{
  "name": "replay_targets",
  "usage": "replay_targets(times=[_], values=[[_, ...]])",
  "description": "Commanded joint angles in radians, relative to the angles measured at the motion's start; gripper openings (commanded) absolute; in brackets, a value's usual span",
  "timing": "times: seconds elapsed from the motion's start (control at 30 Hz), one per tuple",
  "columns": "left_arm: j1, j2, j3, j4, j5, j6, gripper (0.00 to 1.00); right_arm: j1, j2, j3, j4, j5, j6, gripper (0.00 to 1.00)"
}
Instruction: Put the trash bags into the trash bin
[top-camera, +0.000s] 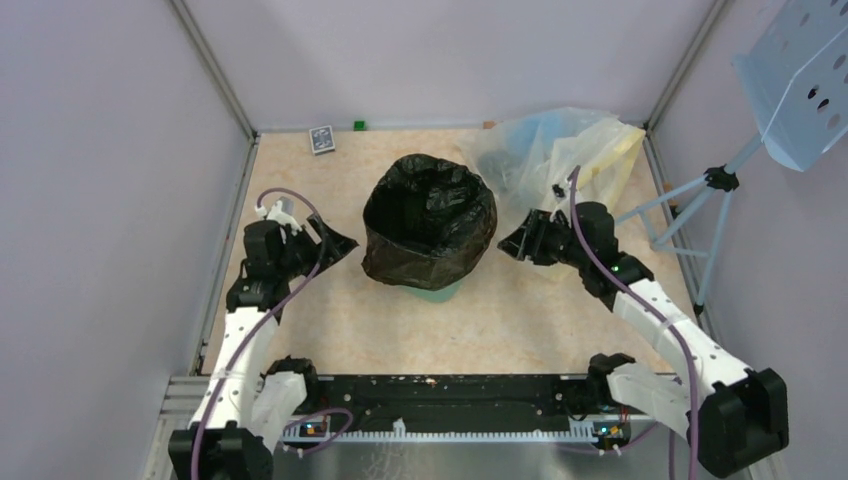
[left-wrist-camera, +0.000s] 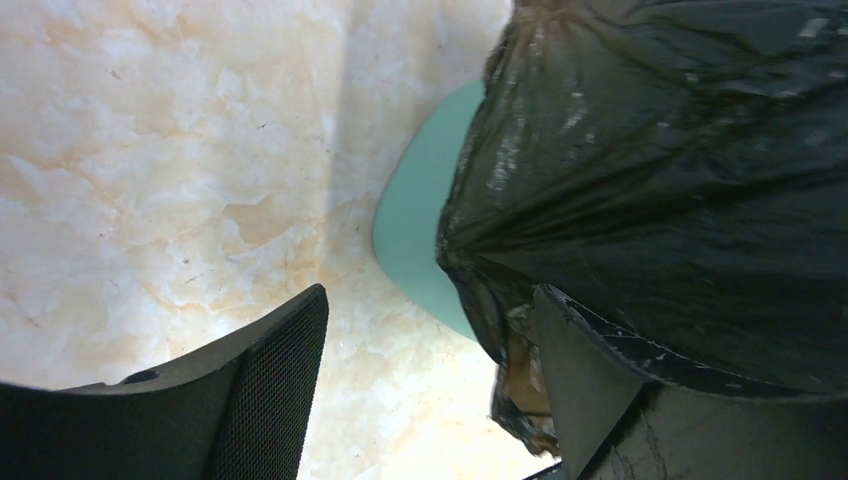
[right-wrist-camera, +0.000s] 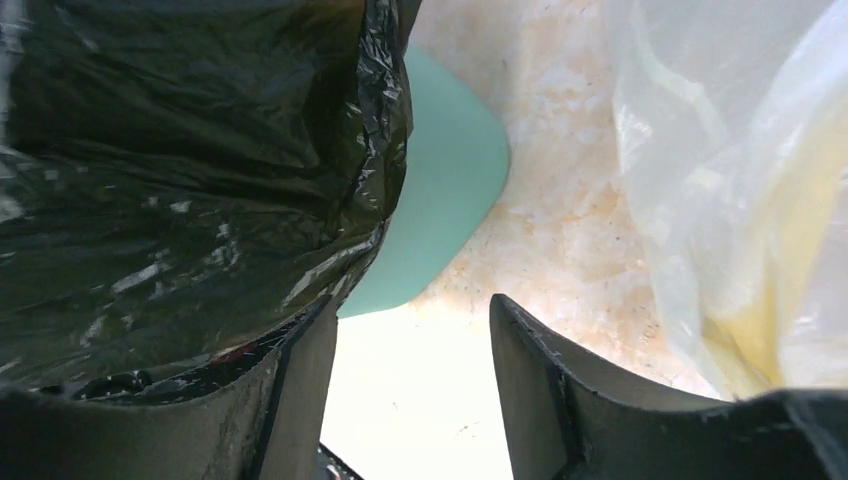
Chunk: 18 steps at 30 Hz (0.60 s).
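The black trash bag (top-camera: 430, 215) lines the mint-green trash bin (top-camera: 440, 293) in the middle of the table. Its mouth gapes open and its rim is folded down over the bin's sides, so only the bin's foot shows. My left gripper (top-camera: 345, 245) stands open just left of the bag. In the left wrist view the trash bag (left-wrist-camera: 660, 170) hangs down over the bin (left-wrist-camera: 420, 220) beside my right-hand finger, and table, part of the bin and the bag's edge show between the jaws (left-wrist-camera: 430, 350). My right gripper (top-camera: 510, 243) is open just right of the bag, with nothing between its jaws (right-wrist-camera: 410, 345). The trash bag (right-wrist-camera: 190, 170) and the bin (right-wrist-camera: 440, 190) lie to its left.
A heap of clear and yellowish plastic bags (top-camera: 560, 150) lies at the back right, close to my right gripper; the bags (right-wrist-camera: 730, 190) also fill that wrist view's right side. A small card box (top-camera: 321, 139) and a green cube (top-camera: 359, 125) sit by the back wall. A light-blue perforated tray on a stand (top-camera: 800, 70) rises at the right.
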Motion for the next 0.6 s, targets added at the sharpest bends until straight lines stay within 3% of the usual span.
replay_targets(times=[0.0,0.1,0.17,0.27,0.43,0.57], values=[[0.006,-0.075,0.095,-0.116,-0.018,0.054,0.8,-0.006,-0.083,0.148,-0.146,0.083,-0.144,0.52],[0.005,-0.103,0.148,-0.113,0.009,0.057,0.8,0.027,-0.064,0.291,-0.228,0.092,-0.215,0.37],[0.004,-0.102,0.201,-0.105,0.021,0.061,0.79,0.092,-0.029,0.387,-0.288,0.117,-0.269,0.14],[0.004,-0.062,0.271,-0.081,0.054,0.072,0.78,0.233,0.05,0.523,-0.351,0.205,-0.344,0.0],[-0.009,0.061,0.382,-0.031,0.155,0.084,0.75,0.371,0.269,0.779,-0.476,0.267,-0.431,0.0],[-0.036,0.182,0.435,-0.001,0.15,0.109,0.79,0.48,0.465,0.964,-0.592,0.323,-0.455,0.0]])
